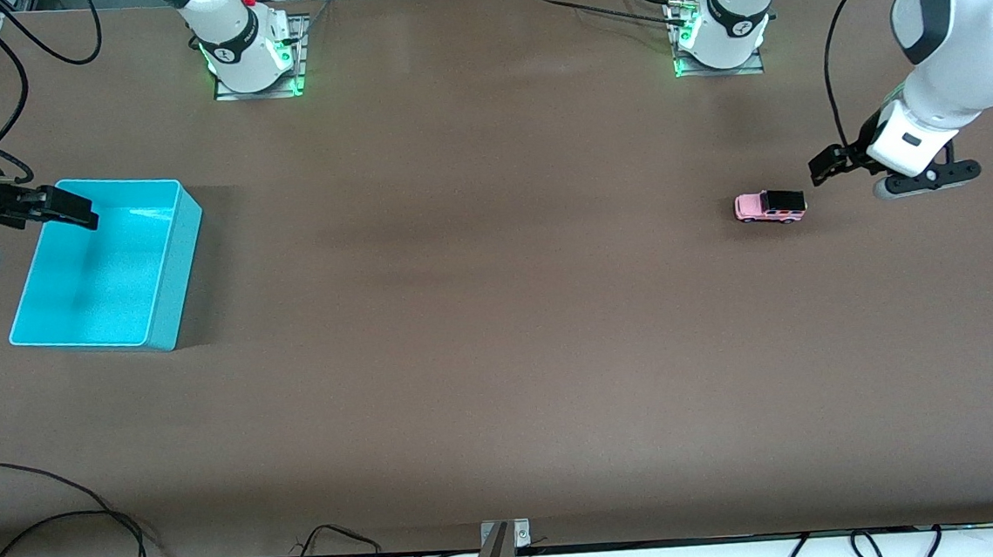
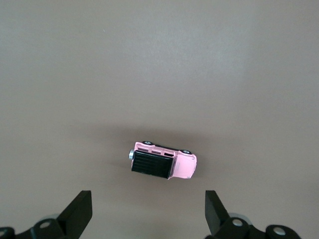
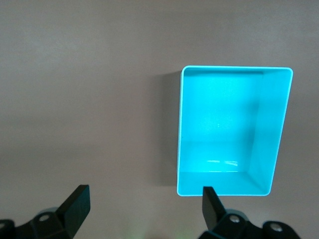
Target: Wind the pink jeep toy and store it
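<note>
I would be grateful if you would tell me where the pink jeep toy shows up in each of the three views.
Front view: the pink jeep toy sits on the brown table toward the left arm's end, beside the open left claw.
Left wrist view: the jeep lies just below centre, between that claw's fingertips.
Right wrist view: not in it.
Shared landmark: the left claw, seen in both views that show the jeep.

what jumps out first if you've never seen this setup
The turquoise bin, bright and empty, sits at the right arm's end of the table, with the open right gripper at its rim. At the left arm's end stands the pink jeep toy, tiny by comparison and on its wheels, with the open left gripper hanging close beside it.
</note>
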Available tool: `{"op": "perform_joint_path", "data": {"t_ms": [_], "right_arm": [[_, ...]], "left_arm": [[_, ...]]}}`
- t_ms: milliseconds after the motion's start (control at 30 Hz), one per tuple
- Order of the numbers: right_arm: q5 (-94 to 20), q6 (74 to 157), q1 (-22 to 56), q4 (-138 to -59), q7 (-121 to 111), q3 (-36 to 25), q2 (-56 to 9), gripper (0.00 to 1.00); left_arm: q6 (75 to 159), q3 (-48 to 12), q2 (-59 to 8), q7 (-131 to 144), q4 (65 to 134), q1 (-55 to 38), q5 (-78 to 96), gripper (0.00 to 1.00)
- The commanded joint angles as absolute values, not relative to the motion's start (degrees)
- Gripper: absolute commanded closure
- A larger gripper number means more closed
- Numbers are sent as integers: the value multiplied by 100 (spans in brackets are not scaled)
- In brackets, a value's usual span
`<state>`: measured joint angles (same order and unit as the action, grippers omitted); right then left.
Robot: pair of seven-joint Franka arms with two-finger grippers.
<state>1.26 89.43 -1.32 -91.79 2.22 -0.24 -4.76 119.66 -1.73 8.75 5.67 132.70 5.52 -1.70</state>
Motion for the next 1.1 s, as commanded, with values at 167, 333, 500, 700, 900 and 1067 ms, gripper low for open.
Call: {"op": "perform_joint_path", "data": {"t_ms": [167,333,500,700,900,1067], "right_arm": [[35,8842,-123,-9079,229,-35,-475,0],[35,8851,-123,-9079,237,-35,-475,0],[35,8851,-123,-9079,237,-35,-475,0],[35,8851,-123,-9079,237,-35,-483,0],[35,8851,-123,-9079,237,-35,-483,0],[35,8851,-123,-9079,237,-35,-483,0]], "left_arm": [[12454,-176,782,483,13631,721,-114,0],[12691,-176,782,466,13992,721,-114,0],[12718,-176,712,457,14027,721,-105,0],[12709,-176,712,361,14027,686,-114,0],[12648,-176,835,325,13966,694,-114,0],[12674,-176,782,10,14001,694,-114,0]]}}
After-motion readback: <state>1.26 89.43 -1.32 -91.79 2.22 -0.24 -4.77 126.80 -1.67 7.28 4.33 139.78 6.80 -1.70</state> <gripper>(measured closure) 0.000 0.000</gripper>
